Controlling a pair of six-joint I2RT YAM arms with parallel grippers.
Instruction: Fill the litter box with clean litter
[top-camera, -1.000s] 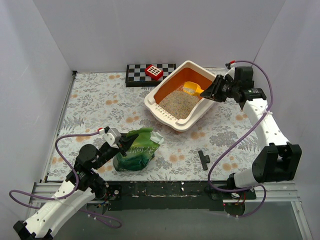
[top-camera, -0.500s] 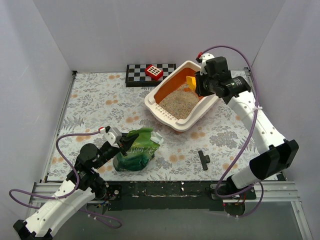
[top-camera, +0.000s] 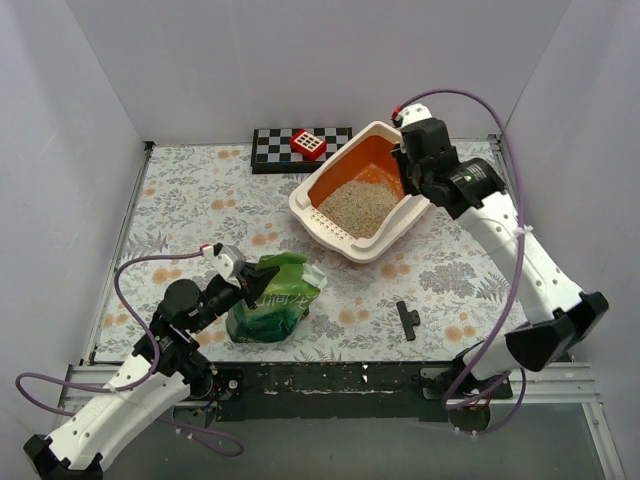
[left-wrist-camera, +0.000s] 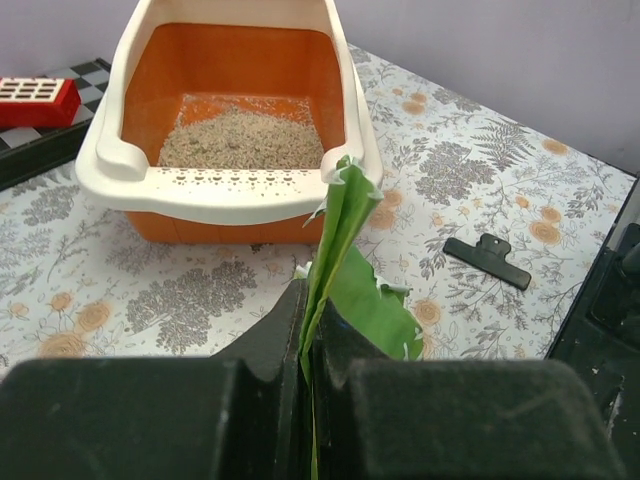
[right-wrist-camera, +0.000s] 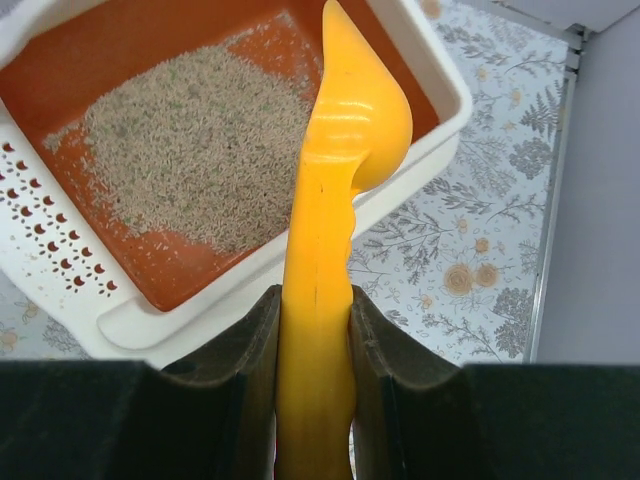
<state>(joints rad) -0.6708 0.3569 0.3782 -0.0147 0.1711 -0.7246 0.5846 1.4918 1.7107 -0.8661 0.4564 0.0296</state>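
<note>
The right gripper (right-wrist-camera: 315, 320) clamps a yellow scoop (right-wrist-camera: 350, 130) above the litter box (top-camera: 330, 222) at one o'clock, likely to level the litter (top-camera: 358, 205); the left gripper (left-wrist-camera: 308, 320) pinches the green bag (top-camera: 275, 305) upright at seven.

Enclosed test bay: plain walls shut in the table (top-camera: 450, 275) on three sides, a back wall (top-camera: 300, 60), a left wall (top-camera: 50, 180) and a right wall (top-camera: 600, 110), all smooth white with a faint lilac cast. A cloth (top-camera: 200, 205) printed with grey ferns, leaves and small orange blossoms on white covers the table from edge to edge. A metal rail (top-camera: 560, 374) runs along the near edge beside a black strip (top-camera: 320, 381), and a dull grey-green surface (top-camera: 380, 440) lies below them. The light is even and soft, throwing only faint shadows.
</note>
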